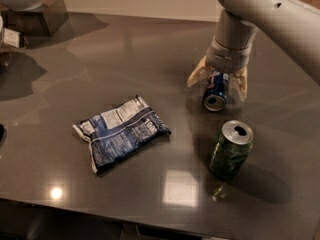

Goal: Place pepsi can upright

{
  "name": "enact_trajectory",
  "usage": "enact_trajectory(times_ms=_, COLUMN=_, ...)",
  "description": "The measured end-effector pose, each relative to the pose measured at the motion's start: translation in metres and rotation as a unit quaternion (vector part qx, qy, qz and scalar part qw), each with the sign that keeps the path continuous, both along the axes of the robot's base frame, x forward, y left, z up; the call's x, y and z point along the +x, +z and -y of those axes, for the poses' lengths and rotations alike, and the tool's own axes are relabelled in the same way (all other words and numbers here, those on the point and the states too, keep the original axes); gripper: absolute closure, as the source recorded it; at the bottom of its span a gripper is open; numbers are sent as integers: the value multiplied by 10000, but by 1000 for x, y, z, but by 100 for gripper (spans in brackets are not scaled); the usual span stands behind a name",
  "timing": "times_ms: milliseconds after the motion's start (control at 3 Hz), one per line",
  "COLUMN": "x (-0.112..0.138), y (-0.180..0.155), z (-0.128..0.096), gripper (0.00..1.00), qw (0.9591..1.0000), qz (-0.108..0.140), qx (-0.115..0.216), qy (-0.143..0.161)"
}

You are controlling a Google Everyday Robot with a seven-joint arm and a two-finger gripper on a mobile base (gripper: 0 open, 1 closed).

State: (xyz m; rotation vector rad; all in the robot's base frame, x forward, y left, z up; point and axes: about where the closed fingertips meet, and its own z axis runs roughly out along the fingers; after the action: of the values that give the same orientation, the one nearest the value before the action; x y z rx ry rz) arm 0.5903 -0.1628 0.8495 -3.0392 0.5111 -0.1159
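Camera view
Pepsi can (215, 92): smooth dark blue aluminium cylinder lying on its side on the table's right half, silver top facing the camera.
Gripper (218, 80): directly over the can, tan fingers (198, 73) spread apart, one on each side, starting to close.
Table (125, 59): dark, glossy, reflective.
Green can (231, 150): upright, near the pepsi can on the side closer to the camera.
Snack bag (122, 133): crinkled blue-and-white, lying flat to the left, well apart.

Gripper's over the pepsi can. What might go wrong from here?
1. The pepsi can lies on its side between the open fingers of the gripper. Being round, it may roll or squirt out as they close.
2. The green can stands upright close by. Tipping the pepsi can up could knock it over.
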Motion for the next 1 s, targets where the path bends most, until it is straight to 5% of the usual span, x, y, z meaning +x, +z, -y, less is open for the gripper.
enact_trajectory(times_ms=667, x=-3, y=-5, z=4, gripper=64, qw=9996, qz=-213, qx=-140, qy=-125)
enact_trajectory(times_ms=1000, x=1, y=7, z=9, gripper=87, qw=9976, qz=-248, qx=77, qy=-643)
